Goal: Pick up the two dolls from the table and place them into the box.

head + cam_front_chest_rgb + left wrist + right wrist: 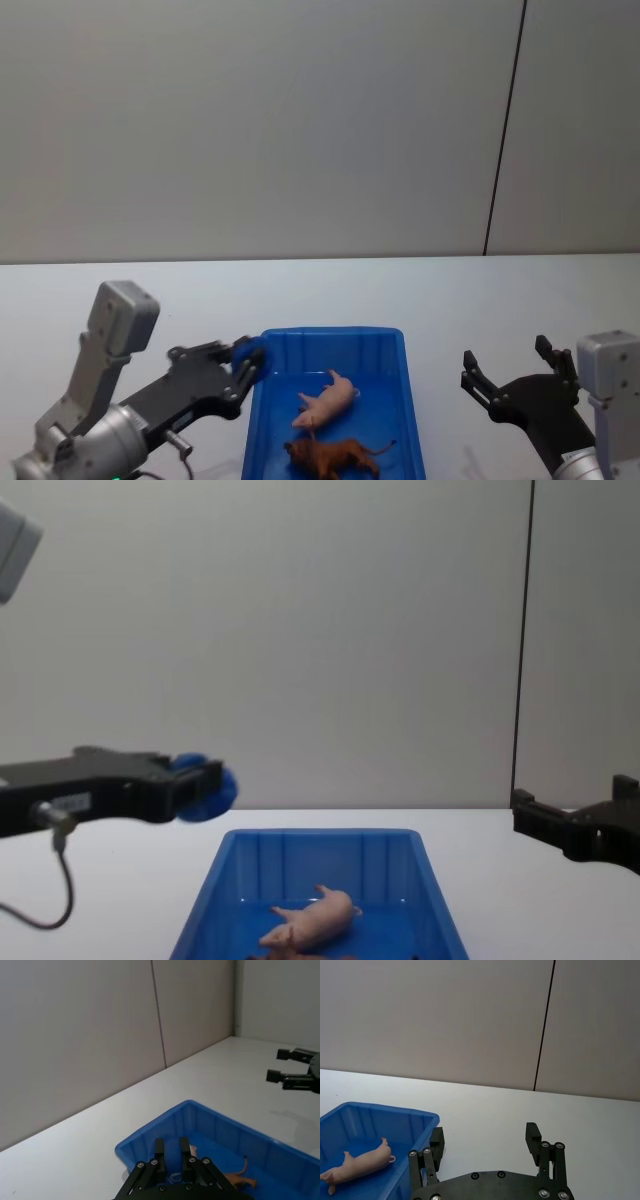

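Both dolls lie inside the blue box (330, 334) on the white table (460, 300). The pale pink pig (327, 403) rests on its side mid-box, also clear in the chest view (312, 920). The orange-brown doll (335, 457) lies just nearer me, at the box's near end. My left gripper (250, 363) hovers at the box's left rim, above rim height, holding a round blue object. My right gripper (507, 362) hangs wide open and holds nothing, out past the right of the box.
A plain grey wall with a dark vertical seam (505, 130) stands behind the table. Bare white tabletop stretches behind the box and to both sides of it. A thin cable (60, 880) dangles under my left arm.
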`<state>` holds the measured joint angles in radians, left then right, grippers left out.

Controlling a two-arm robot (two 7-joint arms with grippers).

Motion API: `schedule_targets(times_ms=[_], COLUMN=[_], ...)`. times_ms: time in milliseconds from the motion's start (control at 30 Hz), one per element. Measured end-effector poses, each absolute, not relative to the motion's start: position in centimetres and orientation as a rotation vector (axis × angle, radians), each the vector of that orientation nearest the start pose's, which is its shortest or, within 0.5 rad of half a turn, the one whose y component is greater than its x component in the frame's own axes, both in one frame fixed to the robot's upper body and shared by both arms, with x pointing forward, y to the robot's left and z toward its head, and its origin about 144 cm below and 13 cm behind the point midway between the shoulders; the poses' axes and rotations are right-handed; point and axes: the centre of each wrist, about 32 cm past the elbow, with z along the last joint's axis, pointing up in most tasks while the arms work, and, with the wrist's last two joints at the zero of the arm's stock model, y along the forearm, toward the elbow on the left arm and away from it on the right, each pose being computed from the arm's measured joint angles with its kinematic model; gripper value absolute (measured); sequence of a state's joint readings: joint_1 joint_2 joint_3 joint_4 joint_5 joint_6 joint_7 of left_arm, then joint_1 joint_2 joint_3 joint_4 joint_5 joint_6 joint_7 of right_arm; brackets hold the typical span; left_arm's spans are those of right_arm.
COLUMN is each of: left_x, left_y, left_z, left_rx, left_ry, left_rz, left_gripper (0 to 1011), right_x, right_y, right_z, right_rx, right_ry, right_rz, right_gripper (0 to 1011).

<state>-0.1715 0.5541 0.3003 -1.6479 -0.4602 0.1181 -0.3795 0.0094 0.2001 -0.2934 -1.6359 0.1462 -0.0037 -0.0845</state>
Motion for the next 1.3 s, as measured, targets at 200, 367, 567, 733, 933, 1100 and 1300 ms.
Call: schedule_targets(times_ms=[200, 367, 567, 733, 933, 1100, 1300], left_x=[49.9, 50.9, 51.8, 52.3, 52.7, 52.8, 53.0], left_y=[28.0, 27.2, 26.4, 25.9, 25.6, 25.4, 25.2], left_z=[121.9, 122.1, 122.2, 122.3, 122.4, 122.4, 122.4], left_rx=[0.082, 0.054, 0.033, 0.021, 0.012, 0.008, 0.005], left_ry=[-0.070, -0.076, -0.077, -0.079, -0.081, -0.081, -0.081], left_rz=[0.816, 0.738, 0.670, 0.630, 0.602, 0.587, 0.575], left_gripper=[223, 378, 578, 754, 922, 1001, 1001], right_x=[44.8, 44.8, 44.8, 44.8, 44.8, 44.8, 44.8], right_y=[-18.9, -18.9, -18.9, -18.9, -18.9, -18.9, -18.9], right_z=[115.2, 115.2, 115.2, 115.2, 115.2, 115.2, 115.2], right_rx=[-0.012, -0.012, -0.012, -0.012, -0.012, -0.012, -0.012], right_ry=[-0.055, -0.055, -0.055, -0.055, -0.055, -0.055, -0.055], right_rz=[-1.355, -1.355, -1.355, -1.355, -1.355, -1.355, -1.355], right_gripper=[1001, 1001, 1001, 1001, 1001, 1001, 1001])
